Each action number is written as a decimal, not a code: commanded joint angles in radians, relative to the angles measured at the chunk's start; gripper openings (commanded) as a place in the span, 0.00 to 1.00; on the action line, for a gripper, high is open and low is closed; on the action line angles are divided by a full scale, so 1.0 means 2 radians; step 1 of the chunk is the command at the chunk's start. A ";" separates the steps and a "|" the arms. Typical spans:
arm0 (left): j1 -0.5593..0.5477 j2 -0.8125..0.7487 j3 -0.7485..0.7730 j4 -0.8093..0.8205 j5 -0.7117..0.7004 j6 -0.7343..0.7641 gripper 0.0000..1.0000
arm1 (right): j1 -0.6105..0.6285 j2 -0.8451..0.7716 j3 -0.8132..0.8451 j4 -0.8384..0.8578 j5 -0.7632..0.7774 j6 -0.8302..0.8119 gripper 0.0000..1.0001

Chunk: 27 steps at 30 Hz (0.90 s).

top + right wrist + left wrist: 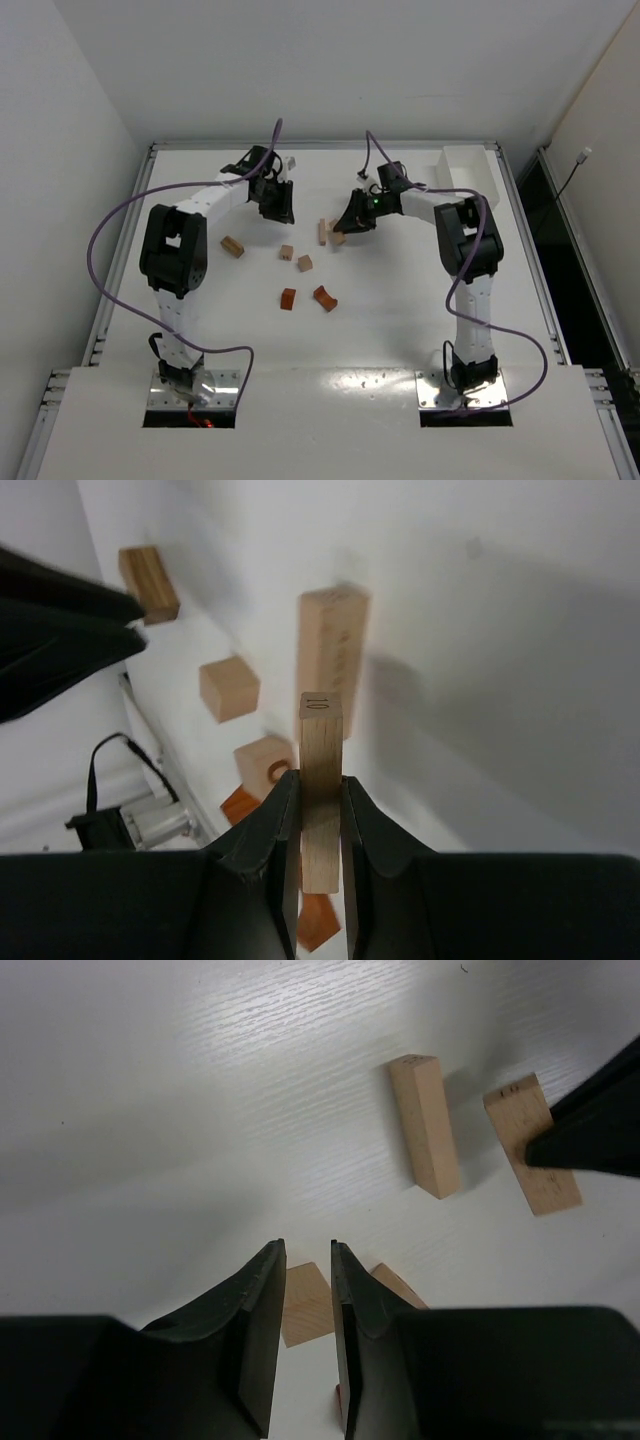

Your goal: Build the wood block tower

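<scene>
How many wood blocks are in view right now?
7. One bar held in the right end effector; a second bar beside it; two tan cubes, then two reddish pieces nearer the bases; a brown block farthest left. Others may hide under the arms.

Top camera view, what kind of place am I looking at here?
Probably a robotics lab test cell: a left arm and right arm bolted to a white rimmed table, plain white walls closing it in, and small wooden blocks scattered on it.

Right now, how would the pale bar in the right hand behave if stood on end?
The bar looks like stiff, light wood. Long and thin, it would probably tip easily. Its flat sides should keep it from rolling.
</scene>
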 commanded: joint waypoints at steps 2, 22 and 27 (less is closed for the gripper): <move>-0.007 0.000 0.025 0.007 -0.004 -0.007 0.21 | -0.023 0.033 0.052 0.007 0.020 -0.008 0.00; -0.062 0.009 0.040 0.008 -0.004 -0.012 0.21 | -0.042 -0.026 0.047 -0.077 0.172 -0.019 0.74; -0.089 0.009 0.046 0.008 -0.052 -0.016 0.28 | -0.078 -0.102 0.007 -0.089 0.209 -0.025 0.76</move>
